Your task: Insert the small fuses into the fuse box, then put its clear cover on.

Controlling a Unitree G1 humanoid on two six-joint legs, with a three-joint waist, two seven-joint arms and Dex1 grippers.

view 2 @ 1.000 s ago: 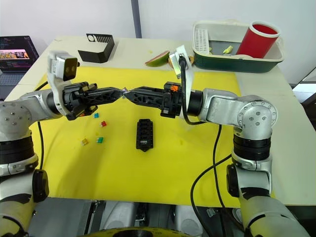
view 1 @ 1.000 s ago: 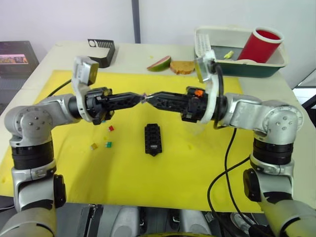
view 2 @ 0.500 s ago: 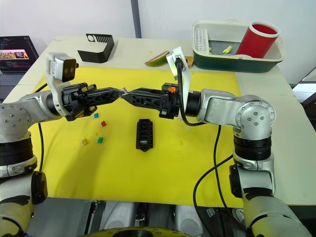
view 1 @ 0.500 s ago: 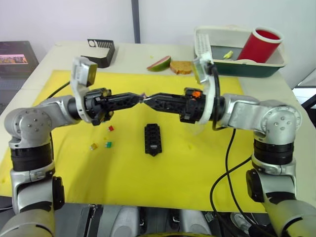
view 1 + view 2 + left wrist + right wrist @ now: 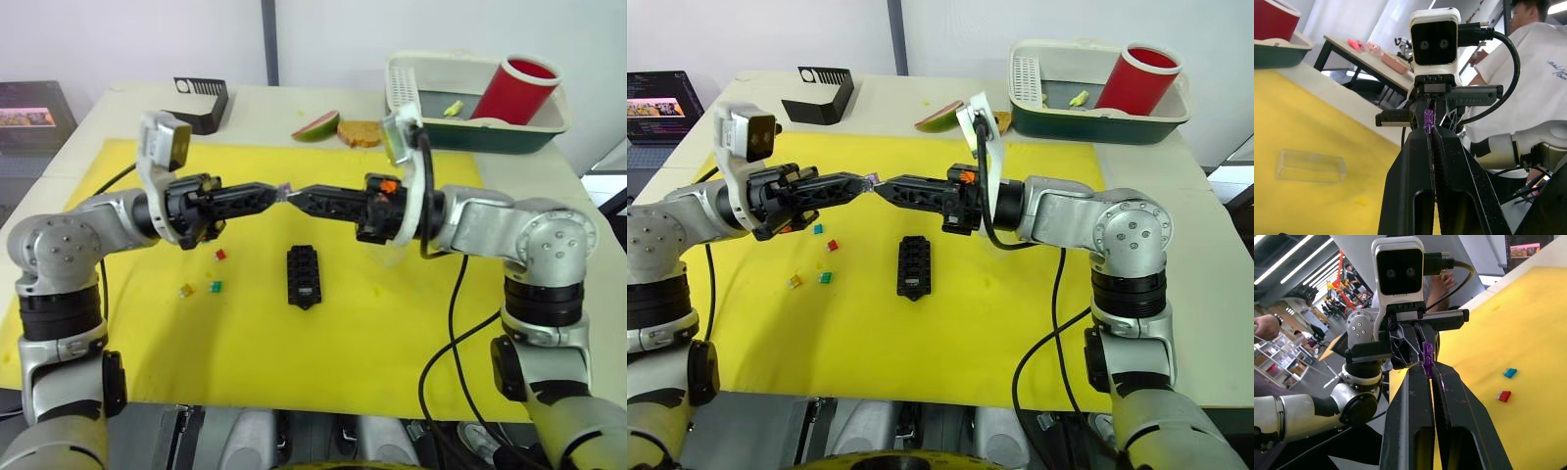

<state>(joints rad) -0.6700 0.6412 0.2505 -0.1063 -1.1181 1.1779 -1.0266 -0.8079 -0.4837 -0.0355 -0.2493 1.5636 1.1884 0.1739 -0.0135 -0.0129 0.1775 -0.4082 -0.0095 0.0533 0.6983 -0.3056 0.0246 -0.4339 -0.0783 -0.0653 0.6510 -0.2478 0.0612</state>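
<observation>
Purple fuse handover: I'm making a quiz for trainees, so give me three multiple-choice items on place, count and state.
1. Where is the purple fuse?
A. In the fuse box
B. Between the meeting tips of both grippers, above the mat
C. In the tray

2. How many loose fuses lie on the yellow mat near the left arm?
A. Four
B. One
C. Nine

3. What state is the fuse box in?
A. Covered
B. Held by the right gripper
C. Lying uncovered on the mat

Answers: 1 B, both wrist views show it at the fingertips of the left gripper and right gripper. 2 A, blue, red, amber and green. 3 C, the clear cover lies apart.
</observation>
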